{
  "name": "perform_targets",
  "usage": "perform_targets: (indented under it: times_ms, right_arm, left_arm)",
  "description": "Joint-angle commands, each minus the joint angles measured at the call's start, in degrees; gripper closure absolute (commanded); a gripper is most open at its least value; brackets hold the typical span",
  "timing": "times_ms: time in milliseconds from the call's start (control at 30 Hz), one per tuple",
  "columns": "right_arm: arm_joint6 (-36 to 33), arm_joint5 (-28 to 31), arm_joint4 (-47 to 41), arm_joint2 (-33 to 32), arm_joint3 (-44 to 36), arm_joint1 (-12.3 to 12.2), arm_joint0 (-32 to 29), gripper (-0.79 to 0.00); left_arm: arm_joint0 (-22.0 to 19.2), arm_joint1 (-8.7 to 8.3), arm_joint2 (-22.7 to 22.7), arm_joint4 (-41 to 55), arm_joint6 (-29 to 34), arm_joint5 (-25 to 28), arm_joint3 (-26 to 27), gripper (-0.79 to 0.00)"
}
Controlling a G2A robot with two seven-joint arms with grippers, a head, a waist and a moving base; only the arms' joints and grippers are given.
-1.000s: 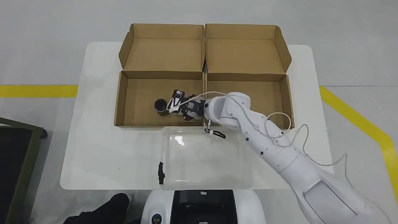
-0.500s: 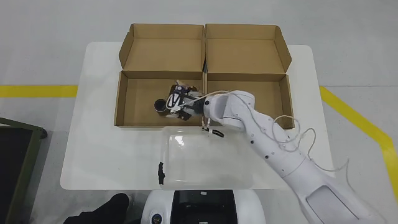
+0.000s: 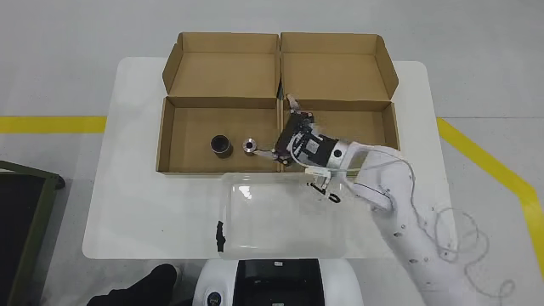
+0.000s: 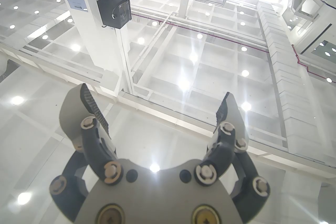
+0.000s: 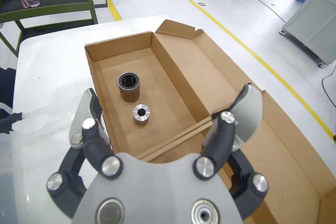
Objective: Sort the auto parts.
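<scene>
Hovering above the walls where the left box (image 5: 120,45) met the right box (image 5: 262,151), my right gripper (image 5: 169,93) stood spread and empty. Inside the left box, a dark bearing (image 5: 128,87) stood upright just beside a small silver bushing (image 5: 141,114). My left gripper (image 4: 155,92) gaped too, holding nothing.

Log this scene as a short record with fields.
Parts: dark bearing and silver bushing, upright, apart
Location: both inside one cardboard box; second cardboard box adjoins it
Right gripper: jaws open, holding nothing, above the boxes' shared wall
Left gripper: jaws open, holding nothing
Also on table: clear bin
</scene>
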State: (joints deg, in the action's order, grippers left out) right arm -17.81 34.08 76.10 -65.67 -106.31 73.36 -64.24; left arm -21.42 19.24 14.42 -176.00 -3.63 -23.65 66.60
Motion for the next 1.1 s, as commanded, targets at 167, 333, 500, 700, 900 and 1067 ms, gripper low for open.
perform_targets:
  times_ms: [167, 333, 500, 700, 900, 1067]
  right_arm:
    - [8.3, -0.4, 2.0, -12.0, -3.8, -2.0, -11.4, -0.785]
    - [12.9, 0.0, 2.6, -18.7, -5.1, -3.0, -17.3, -0.785]
    - [16.4, 0.3, 2.4, -25.2, -6.5, -3.7, -22.9, -0.785]
    - [19.9, -0.2, 2.6, -29.9, -7.5, -4.2, -27.6, -0.785]
    - [23.0, -0.6, 2.9, -33.3, -7.5, -4.6, -31.8, -0.785]
    - [25.9, -2.0, 3.3, -35.3, -7.6, -4.7, -34.6, -0.785]
  left_arm:
    - [0.0, 0.0, 0.0, 0.0, 0.0, 0.0, 0.0, -0.785]
    - [0.0, 0.0, 0.0, 0.0, 0.0, 0.0, 0.0, -0.785]
    - [0.0, 0.0, 0.0, 0.0, 0.0, 0.0, 0.0, -0.785]
    - [0.0, 0.0, 0.0, 0.0, 0.0, 0.0, 0.0, -0.785]
    - [0.0, 0.0, 0.0, 0.0, 0.0, 0.0, 0.0, -0.785]
    - [0.0, 0.0, 0.0, 0.0, 0.0, 0.0, 0.0, -0.785]
